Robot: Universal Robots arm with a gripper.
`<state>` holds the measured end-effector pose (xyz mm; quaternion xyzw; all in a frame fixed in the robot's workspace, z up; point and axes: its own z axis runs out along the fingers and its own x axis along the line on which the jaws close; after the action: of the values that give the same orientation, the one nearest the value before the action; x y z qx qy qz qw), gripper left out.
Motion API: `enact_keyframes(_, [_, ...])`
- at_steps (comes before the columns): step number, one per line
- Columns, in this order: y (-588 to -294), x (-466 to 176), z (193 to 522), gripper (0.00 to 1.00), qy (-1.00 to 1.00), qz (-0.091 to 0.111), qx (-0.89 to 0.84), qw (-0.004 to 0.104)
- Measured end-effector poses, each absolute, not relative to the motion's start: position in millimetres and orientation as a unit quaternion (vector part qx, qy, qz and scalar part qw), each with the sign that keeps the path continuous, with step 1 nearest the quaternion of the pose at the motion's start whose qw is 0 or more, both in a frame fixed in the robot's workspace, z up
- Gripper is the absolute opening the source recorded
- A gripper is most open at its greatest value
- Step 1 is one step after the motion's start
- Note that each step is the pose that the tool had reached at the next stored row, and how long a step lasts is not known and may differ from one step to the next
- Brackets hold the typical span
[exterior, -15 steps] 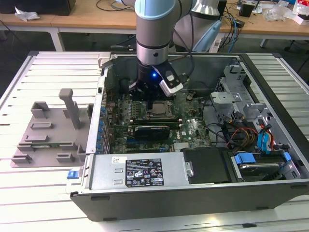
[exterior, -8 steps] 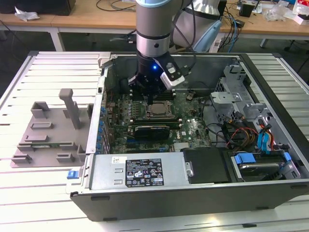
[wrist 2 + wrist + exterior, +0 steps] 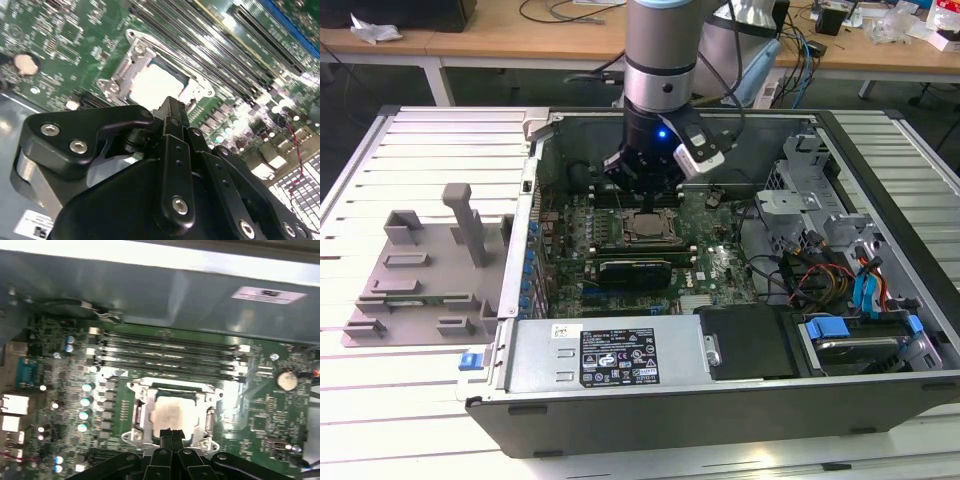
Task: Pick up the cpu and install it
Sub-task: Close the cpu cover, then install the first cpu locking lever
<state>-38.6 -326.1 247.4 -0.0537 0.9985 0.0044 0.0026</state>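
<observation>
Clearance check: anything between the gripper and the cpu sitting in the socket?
Nothing visible. In the first wrist view the cpu lies in the socket frame; the gripper, fingers shut, hangs over its edge, no cable or part between them.

the cpu (image 3: 172,415) has a pale matt metal top, the socket frame (image 3: 139,414) shiny metal, the end effector (image 3: 170,434) matt black.

The gripper (image 3: 642,192) hangs over the cpu (image 3: 645,226) lying in its socket (image 3: 616,233).
</observation>
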Motion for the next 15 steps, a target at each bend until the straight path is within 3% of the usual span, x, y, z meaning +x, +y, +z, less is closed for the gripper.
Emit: enact_keyframes(15, [-326.1,-32.6,247.1,0.11,0.999,0.004,-0.054,0.004])
